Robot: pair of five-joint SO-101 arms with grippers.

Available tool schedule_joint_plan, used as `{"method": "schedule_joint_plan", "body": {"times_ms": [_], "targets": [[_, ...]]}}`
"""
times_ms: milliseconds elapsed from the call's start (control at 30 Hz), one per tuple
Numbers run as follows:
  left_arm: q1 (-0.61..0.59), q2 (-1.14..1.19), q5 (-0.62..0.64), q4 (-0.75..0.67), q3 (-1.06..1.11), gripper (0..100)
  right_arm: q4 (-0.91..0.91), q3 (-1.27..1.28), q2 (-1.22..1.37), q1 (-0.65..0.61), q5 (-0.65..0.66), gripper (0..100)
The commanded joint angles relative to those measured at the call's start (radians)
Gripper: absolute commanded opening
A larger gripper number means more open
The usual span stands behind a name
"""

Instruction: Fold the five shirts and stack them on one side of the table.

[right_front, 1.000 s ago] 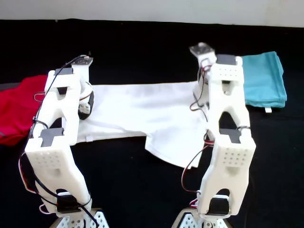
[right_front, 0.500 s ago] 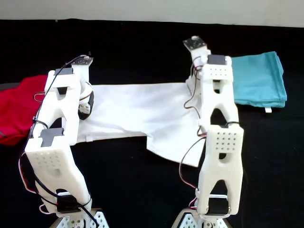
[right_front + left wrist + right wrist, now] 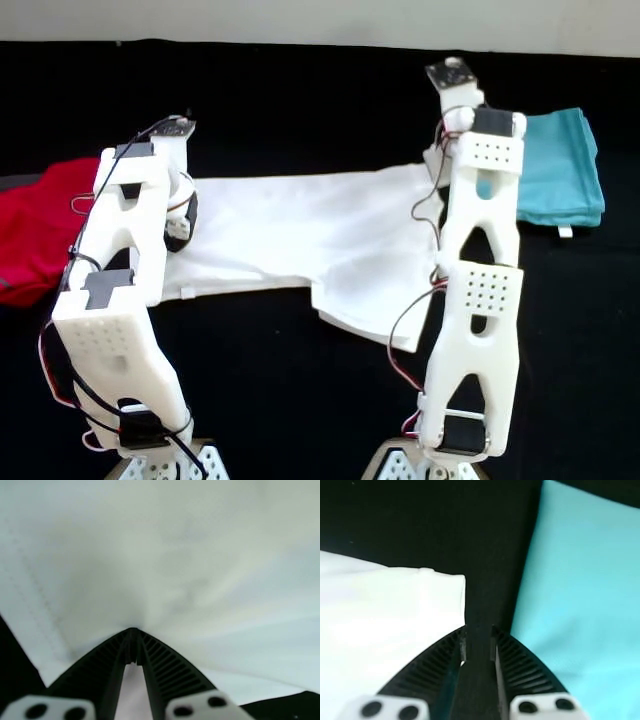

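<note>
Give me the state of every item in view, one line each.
white shirt: folded in half lengthwise, lying flat.
teal shirt: folded, lying flat.
red shirt: rumpled, not folded.
left tool: shut on the white shirt.
right tool: slightly open, holding nothing, over the gap between the white and teal shirts.

the half-folded shirt lies mid-table; the folded shirt sits just beside it at 2 o'clock, the heaped shirt at 9 o'clock.
</note>
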Motion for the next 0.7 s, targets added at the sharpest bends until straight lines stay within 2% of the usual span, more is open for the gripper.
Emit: {"method": "schedule_joint_plan", "body": {"times_ms": [0,167,300,367,500,667], "targets": [[-0.008,-0.016,0.012,-0.005,-0.022,1,0.108,-0.189,-0.018,-0.005,0.003,8.1],[-0.007,-0.142,0.118,0.193,-0.111,1,0.189,-0.369,-0.021,0.002,0.005,8.1],[-0.048,-0.205,0.133,0.275,-0.148,2,0.189,-0.328,-0.097,0.013,0.003,8.1],[-0.107,-0.214,0.133,0.281,-0.159,7,0.189,-0.239,-0.183,0.015,-0.040,8.1],[-0.217,-0.182,0.115,0.259,-0.176,23,0.189,0.094,-0.443,-0.002,-0.094,8.1],[-0.248,-0.079,0.094,0.199,-0.209,22,0.185,0.587,-0.828,-0.068,-0.092,8.1]]}}
